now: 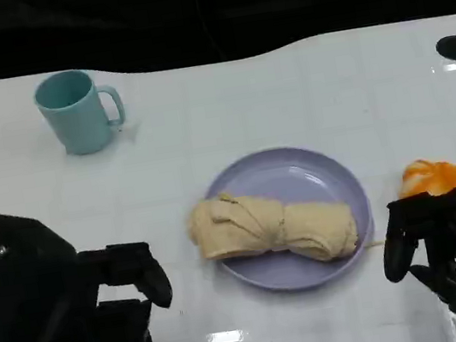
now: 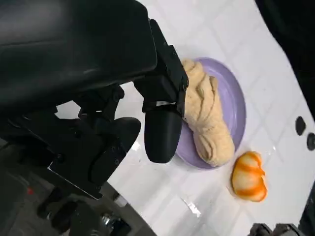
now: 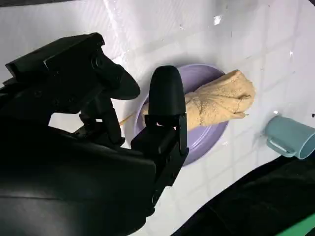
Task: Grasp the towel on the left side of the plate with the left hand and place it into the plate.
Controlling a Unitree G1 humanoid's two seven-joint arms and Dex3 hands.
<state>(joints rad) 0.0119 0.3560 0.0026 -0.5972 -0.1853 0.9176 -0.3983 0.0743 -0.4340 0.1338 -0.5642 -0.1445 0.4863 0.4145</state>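
— Two hands are at the near edge of the table (image 1: 301, 81). What does each one hold?

— Neither holds a thing. The left hand (image 1: 104, 316) is at the lower left in the head view, its fingers (image 1: 145, 275) nearly shut and empty, pointing toward the plate (image 1: 316, 176). It does not touch the plate. The right hand (image 1: 448, 244) is at the lower right, also empty, with its fingers nearly shut and bent downward.

— Where is the towel (image 1: 272, 226)?

— The beige towel lies inside the lilac plate, rolled and twisted into a long bundle. It goes across the near half of the plate. One end of it sticks out over the plate's left rim; the other end stays near the right rim. No hand touches it.

— What else stands on the table?

— Some things more. A teal mug (image 1: 75, 111) stands upright at the far left, well apart from the plate, with its handle toward the right. An orange and white object (image 1: 444, 177) lies to the right of the plate, just behind the right hand. What it is cannot be told. The table surface is white and glossy with faint square lines.
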